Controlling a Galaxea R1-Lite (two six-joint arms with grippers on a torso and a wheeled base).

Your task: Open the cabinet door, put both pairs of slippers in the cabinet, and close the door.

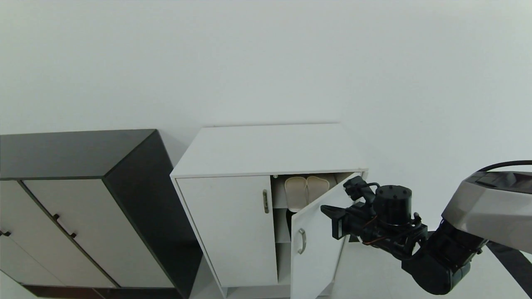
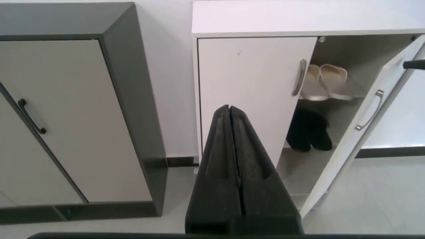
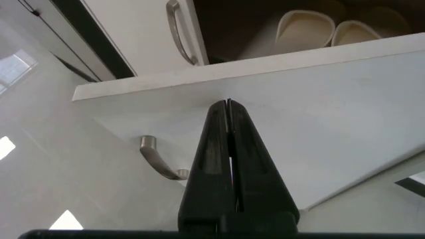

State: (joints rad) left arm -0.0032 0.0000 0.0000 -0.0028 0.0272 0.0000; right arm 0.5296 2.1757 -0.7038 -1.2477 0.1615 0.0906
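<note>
room: a plain white wall (image 1: 266, 62) behind and a pale glossy floor (image 2: 372, 199) below. a dark grey cabinet (image 1: 141, 199) with pale flat doors and small black pulls stands just beside the task cabinet, on the robot's left.
cabinet: a white two-door laminate cabinet (image 1: 266, 149), boxy, with a flat smooth top, stands against the wall.
doors: its left-hand door (image 1: 224, 228) is shut flush. its right-hand door (image 1: 320, 249) stands partly open, swung out towards the robot.
handles: each door carries a curved brushed-metal handle near the middle seam, one on the shut door (image 1: 265, 201) and one on the open door (image 1: 302, 241).
slippers: a pair of beige rounded foam slippers (image 1: 305, 191) lies side by side on the top shelf inside. a pair of black slippers (image 2: 309, 129) sits on the shelf below.
right gripper: the right gripper (image 1: 332, 212) is at the outer face of the open door, above its handle. its black jaws are pressed together and hold nothing. whether the tips touch the panel cannot be told.
left gripper: the left gripper (image 2: 230, 113) hangs in front of the shut left-hand door, well apart from it. its jaws are closed tight on nothing.
</note>
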